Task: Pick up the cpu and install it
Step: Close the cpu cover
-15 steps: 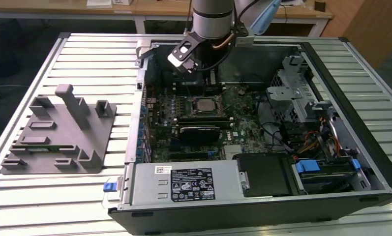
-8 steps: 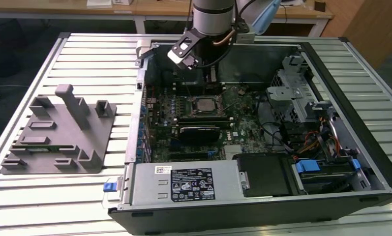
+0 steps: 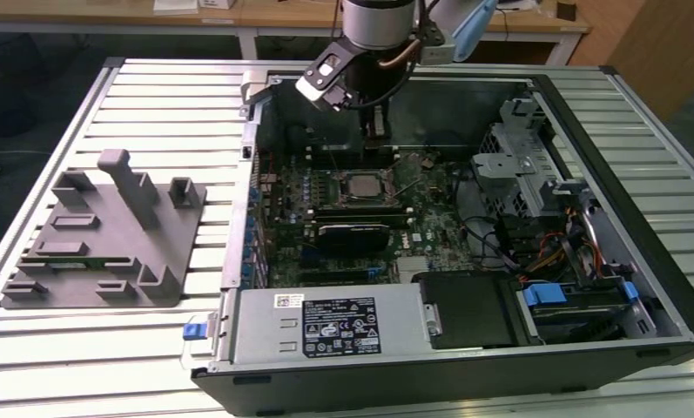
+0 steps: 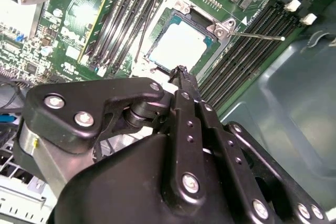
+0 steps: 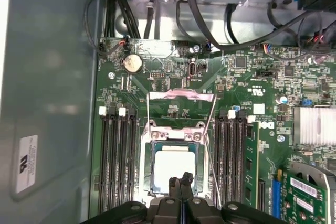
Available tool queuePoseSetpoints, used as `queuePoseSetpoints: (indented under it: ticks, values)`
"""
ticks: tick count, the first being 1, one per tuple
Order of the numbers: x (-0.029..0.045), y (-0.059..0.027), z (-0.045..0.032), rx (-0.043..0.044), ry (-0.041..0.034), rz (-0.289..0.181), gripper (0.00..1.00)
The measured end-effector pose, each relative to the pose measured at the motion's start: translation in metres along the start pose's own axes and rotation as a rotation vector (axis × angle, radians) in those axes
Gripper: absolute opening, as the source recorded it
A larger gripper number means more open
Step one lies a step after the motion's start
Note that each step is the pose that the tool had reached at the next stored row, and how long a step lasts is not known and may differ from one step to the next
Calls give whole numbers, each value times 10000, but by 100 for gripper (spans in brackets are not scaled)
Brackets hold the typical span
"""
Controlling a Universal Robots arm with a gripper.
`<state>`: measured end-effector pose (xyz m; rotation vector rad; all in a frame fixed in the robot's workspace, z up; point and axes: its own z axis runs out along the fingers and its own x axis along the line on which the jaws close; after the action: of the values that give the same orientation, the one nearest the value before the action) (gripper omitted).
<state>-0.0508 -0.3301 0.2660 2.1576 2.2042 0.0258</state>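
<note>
Cpu [image 5: 169, 165] flat in mobo socket [image 5: 146, 153] | claw [image 5: 184, 178] just over one cpu edge | claw pinched tight, nothing held

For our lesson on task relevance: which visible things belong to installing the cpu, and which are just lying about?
In the job: cpu, CPU socket, end effector.
Lying about: grey fixture tray, power supply, coin cell battery, memory slots.

In the first wrist view, we note the gripper [image 5: 184, 178] covers one edge of the cpu [image 5: 172, 164]; the picture's edge cuts off the gripper's body.
</note>
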Motion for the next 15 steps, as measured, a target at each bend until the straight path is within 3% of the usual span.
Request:
queuePoseSetpoints:
  ticks: [3,15]
  values:
    - [-1,2,-30,0,1,0,11]
    - [-2,48,-30,0,0,0,11]
